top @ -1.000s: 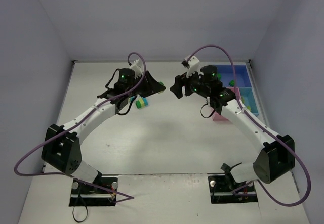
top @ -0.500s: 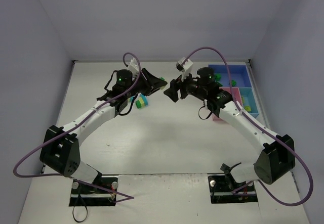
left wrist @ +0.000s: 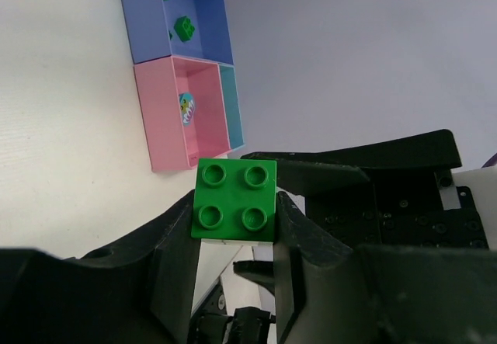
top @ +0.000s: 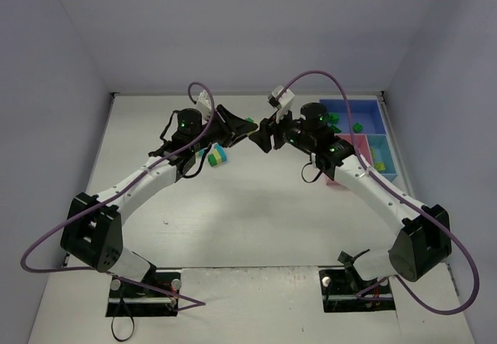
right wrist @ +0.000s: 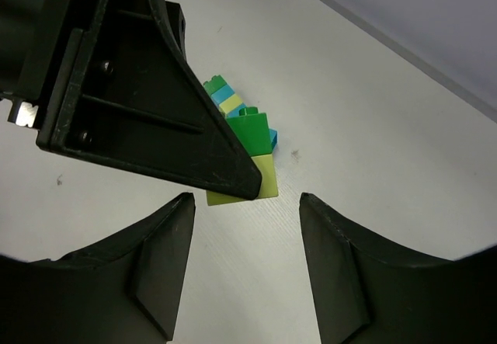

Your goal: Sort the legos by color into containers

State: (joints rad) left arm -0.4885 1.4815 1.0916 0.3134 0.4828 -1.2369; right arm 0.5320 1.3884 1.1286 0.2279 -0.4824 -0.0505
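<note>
My left gripper (left wrist: 235, 208) is shut on a short lego stack held above the table: a dark green brick (left wrist: 235, 199) joined to a yellow-green one (right wrist: 265, 179). From above, the gripper (top: 245, 129) sits at table centre-back. My right gripper (top: 262, 137) faces it tip to tip. In the right wrist view its jaws (right wrist: 247, 204) stand open just short of the held stack, nothing between them. Another multicolour stack (top: 216, 156) lies on the table below the left wrist. The joined containers are at the back right: blue (top: 371, 109), pink (top: 338, 178), light blue (top: 386, 144).
Green bricks (top: 332, 117) lie in the blue tray and a yellow-green one (top: 379, 163) in the light blue tray. The left wrist view shows a small cyan and yellow piece (left wrist: 186, 107) in the pink tray. Grey walls close in the table.
My right gripper has swung left until its tips meet the left gripper's, and its jaws have narrowed somewhat. The left gripper has risen slightly, still holding the stack.
</note>
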